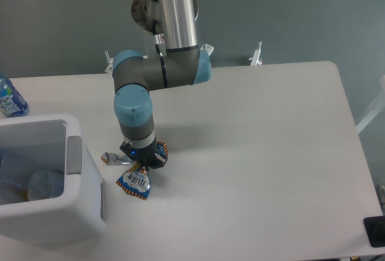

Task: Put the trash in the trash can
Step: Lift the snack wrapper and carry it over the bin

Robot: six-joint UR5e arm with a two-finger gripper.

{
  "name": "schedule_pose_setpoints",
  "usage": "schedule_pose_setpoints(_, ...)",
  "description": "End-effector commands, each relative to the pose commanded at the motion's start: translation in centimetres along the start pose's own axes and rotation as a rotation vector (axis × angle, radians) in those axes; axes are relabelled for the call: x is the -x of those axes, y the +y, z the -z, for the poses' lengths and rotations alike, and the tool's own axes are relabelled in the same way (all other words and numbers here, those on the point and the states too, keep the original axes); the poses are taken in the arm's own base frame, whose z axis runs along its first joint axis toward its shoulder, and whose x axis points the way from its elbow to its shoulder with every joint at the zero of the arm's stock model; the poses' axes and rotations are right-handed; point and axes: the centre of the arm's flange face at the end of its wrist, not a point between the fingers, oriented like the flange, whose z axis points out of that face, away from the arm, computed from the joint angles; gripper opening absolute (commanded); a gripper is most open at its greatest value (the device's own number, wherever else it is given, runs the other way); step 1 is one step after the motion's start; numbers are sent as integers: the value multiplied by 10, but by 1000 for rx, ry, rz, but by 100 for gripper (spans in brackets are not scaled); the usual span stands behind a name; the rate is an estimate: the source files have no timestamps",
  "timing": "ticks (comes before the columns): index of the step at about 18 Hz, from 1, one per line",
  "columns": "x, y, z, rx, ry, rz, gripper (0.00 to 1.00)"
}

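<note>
The gripper looks pinched shut on the snack packet, which still rests on the table just beside the trash can. Hold it tight, go up over the wall, then let go. The silver piece is part of the packet.

From my feed I see a pale grey-white bench with rounded corners filling most of the view. Behind it lies a dull blue-grey floor, evenly lit, with soft shadows on the bench top. Two small white brackets stick up at the far edge of the bench, one near the middle and one further left. At the left edge a blue-labelled water bottle stands on the bench. A black object sits in the lower right corner, cut off by the frame.
</note>
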Motion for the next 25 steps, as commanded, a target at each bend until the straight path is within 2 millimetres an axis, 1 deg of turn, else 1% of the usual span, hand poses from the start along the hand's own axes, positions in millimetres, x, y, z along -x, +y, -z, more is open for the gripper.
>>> schedule_pose_setpoints(1,1,-1,7,-12,-7,0,6)
schedule_pose_setpoints(2,5,-4,18,-30,-18,2,5)
schedule_pose_setpoints(3,10,-6,34,-57,-34,7,5)
schedule_pose_setpoints(5,30,-7,71,-115,-75,37,5)
schedule_pose_setpoints(8,58,-25,143,-262,-123,101,6)
schedule_pose_setpoints(12,113,-51,253,-567,-20,387,6)
schedule_pose_setpoints(13,124,-55,278,-624,1,445,6)
schedule_pose_setpoints(14,127,-60,297,-663,8,483,6)
schedule_pose_setpoints(16,129,-63,324,-710,3,512,6)
schedule_pose_setpoints(17,129,-64,334,-725,2,520,6)
schedule_pose_setpoints(19,123,-65,350,-759,29,547,6)
schedule_pose_setpoints(20,115,-60,374,-796,31,537,6)
schedule_pose_setpoints(21,105,-55,393,-826,38,524,6)
schedule_pose_setpoints(23,88,-50,416,-865,65,519,6)
schedule_pose_setpoints(24,73,-46,433,-890,80,506,6)
schedule_pose_setpoints(25,59,-48,441,-902,103,490,6)
